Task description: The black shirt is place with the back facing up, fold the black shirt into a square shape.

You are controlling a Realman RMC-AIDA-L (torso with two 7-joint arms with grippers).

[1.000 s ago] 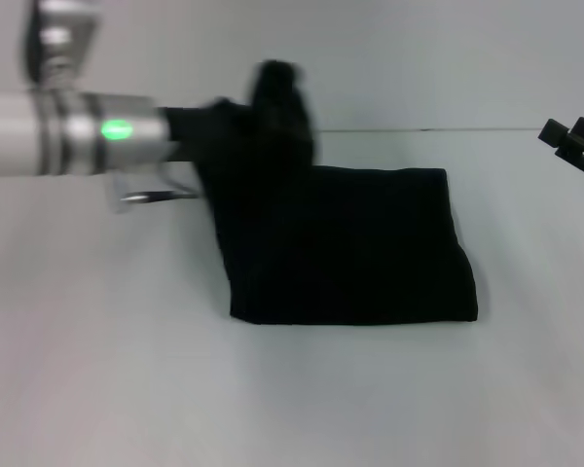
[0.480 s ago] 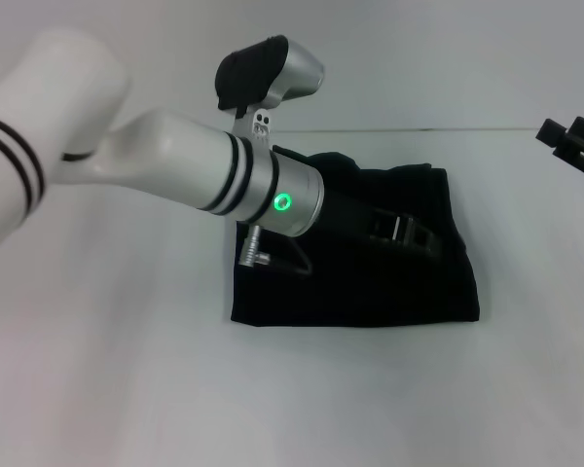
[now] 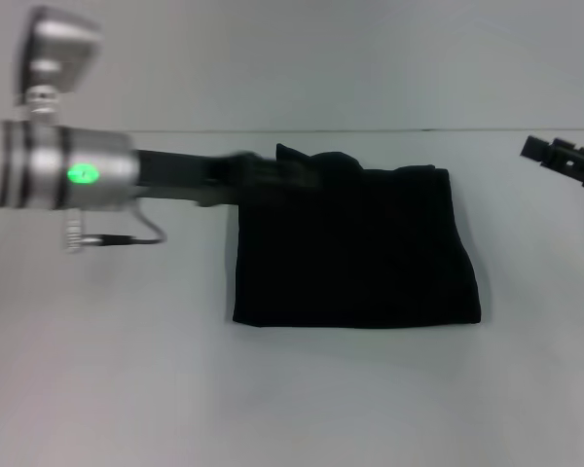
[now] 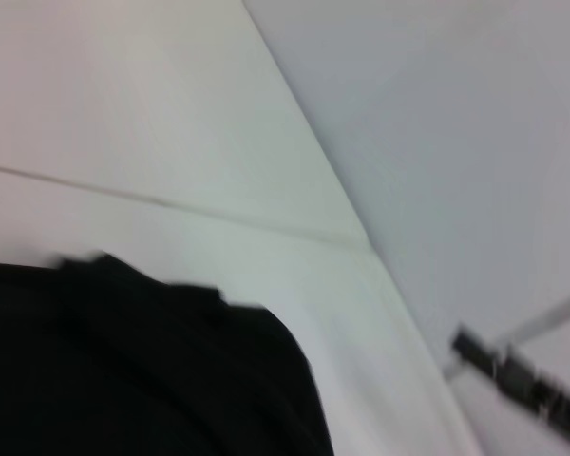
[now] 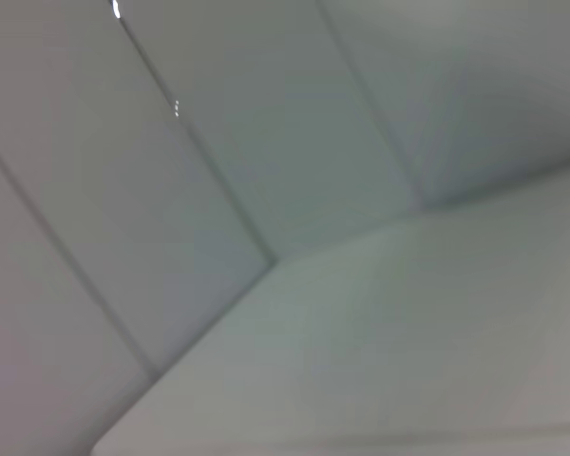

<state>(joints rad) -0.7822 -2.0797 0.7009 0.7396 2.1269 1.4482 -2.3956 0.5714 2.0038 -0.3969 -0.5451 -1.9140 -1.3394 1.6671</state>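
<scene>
Looks like a bare lab or robot test cell rather than a home. Plain pale grey-white table filling the lower and middle frame of the head view, and going on beyond a thin seam across the upper frame. Wrist views give flat panel walls with straight joint lines. No furnishings, no decoration in view.

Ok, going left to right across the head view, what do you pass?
Left arm's silver wrist with the green light → left gripper at the shirt's far left corner → black shirt, folded on the table → right gripper, parked apart.
</scene>
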